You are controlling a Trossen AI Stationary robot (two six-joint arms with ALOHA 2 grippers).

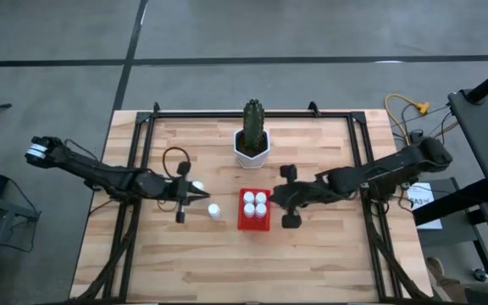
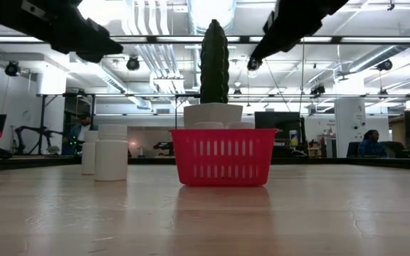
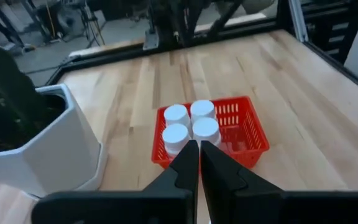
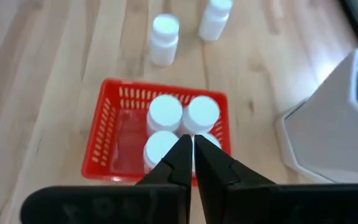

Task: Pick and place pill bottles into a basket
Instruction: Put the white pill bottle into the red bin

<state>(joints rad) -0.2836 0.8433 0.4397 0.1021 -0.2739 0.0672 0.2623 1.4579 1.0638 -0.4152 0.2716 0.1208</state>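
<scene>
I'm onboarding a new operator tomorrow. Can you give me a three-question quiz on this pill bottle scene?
1. Count: how many pill bottles stand inside the red basket, and how many are still on the table?
2. True or false: the cactus pot sits nearer the front edge of the table than the basket does.
3. Multiple choice: the two loose bottles are nearest to which tool? A) left tool B) right tool C) neither, they are behind the pot.

Key:
1. Four in the basket, two on the table.
2. False; the pot is behind the basket, toward the back edge.
3. A. Both tools show their fingers shut and hold nothing.
</scene>
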